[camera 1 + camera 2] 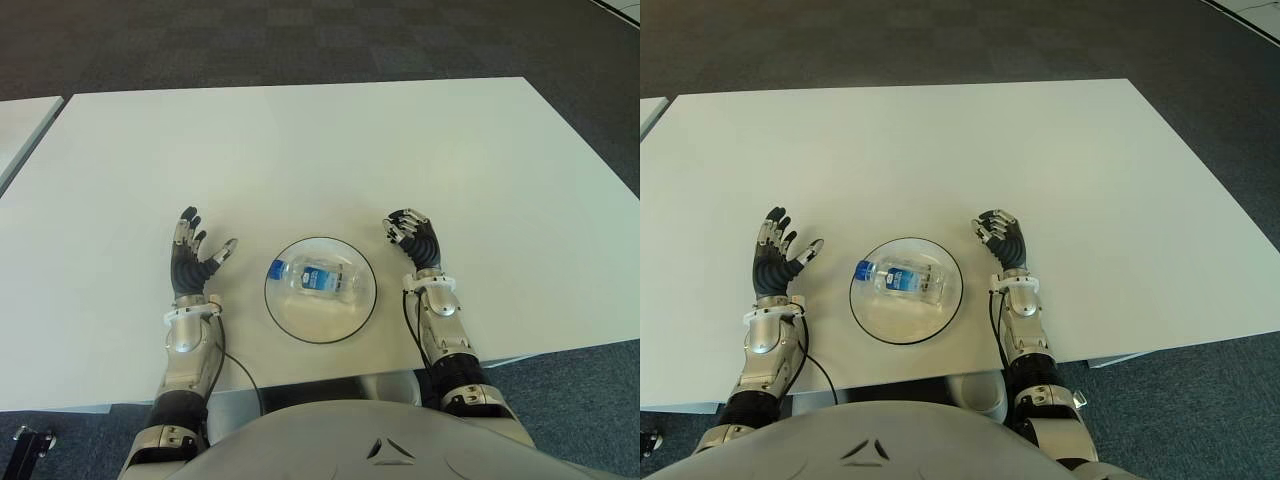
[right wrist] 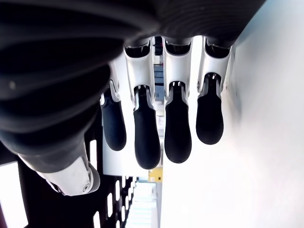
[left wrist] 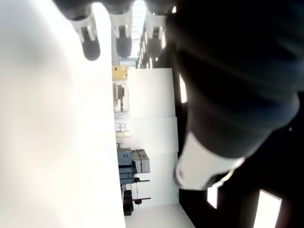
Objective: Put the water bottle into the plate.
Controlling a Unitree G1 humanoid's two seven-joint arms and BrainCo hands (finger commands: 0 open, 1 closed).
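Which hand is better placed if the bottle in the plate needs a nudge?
Left, marginally: the left hand shows open beside the water bottle cap end in the plate. The right hand is mostly closed.

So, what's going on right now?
Left hand open, right hand mostly closed, both empty, flanking plate. Water bottle lies in plate. Nothing in the way.

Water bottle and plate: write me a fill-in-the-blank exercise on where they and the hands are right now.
1. The water bottle lies on its ____ in the plate.
2. The bottle's cap is ____ in colour.
3. The left hand and right hand each hold ____.
4. The plate sits ____ the two hands on the table.

Missing words: side; blue; nothing; between
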